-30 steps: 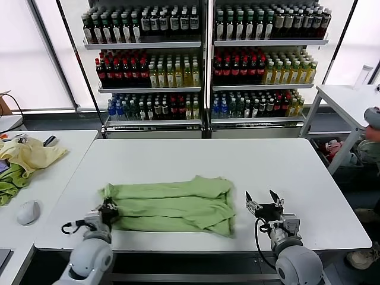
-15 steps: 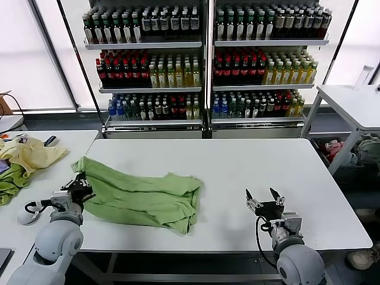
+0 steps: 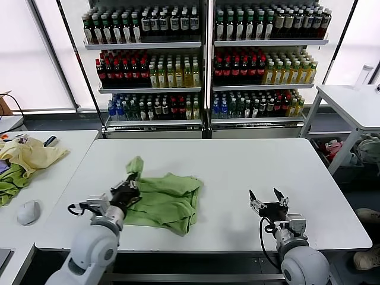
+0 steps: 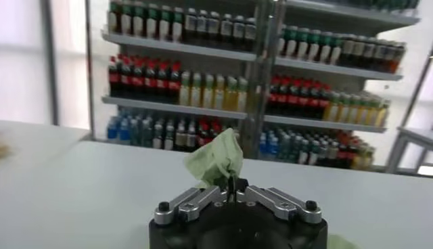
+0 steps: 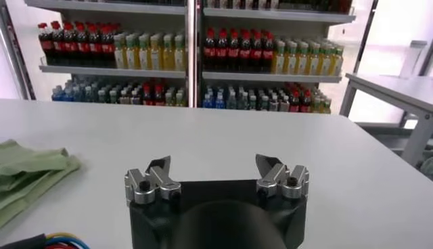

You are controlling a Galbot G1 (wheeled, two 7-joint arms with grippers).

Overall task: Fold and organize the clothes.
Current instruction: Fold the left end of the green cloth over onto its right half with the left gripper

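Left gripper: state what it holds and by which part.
The left gripper is shut on the green polo shirt, pinching a raised fold at its left edge.

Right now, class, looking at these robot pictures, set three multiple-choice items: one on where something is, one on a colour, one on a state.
1. Where does the shirt lie?
A. On the side table
B. On the white table, toward the robot's left
C. On a shelf

2. What colour is the shirt?
A. Light green
B. Red
C. Navy

3. What state is the right tool in?
A. Shut on the shirt
B. Shut on a bottle
C. Open, holding nothing

Answers:
1. B: the head view shows it bunched on the main table, on the left arm's side.
2. A: the cloth is pale green in every view.
3. C: the right wrist view shows its fingers spread apart over bare table, while the left tool pinches a corner of the shirt.
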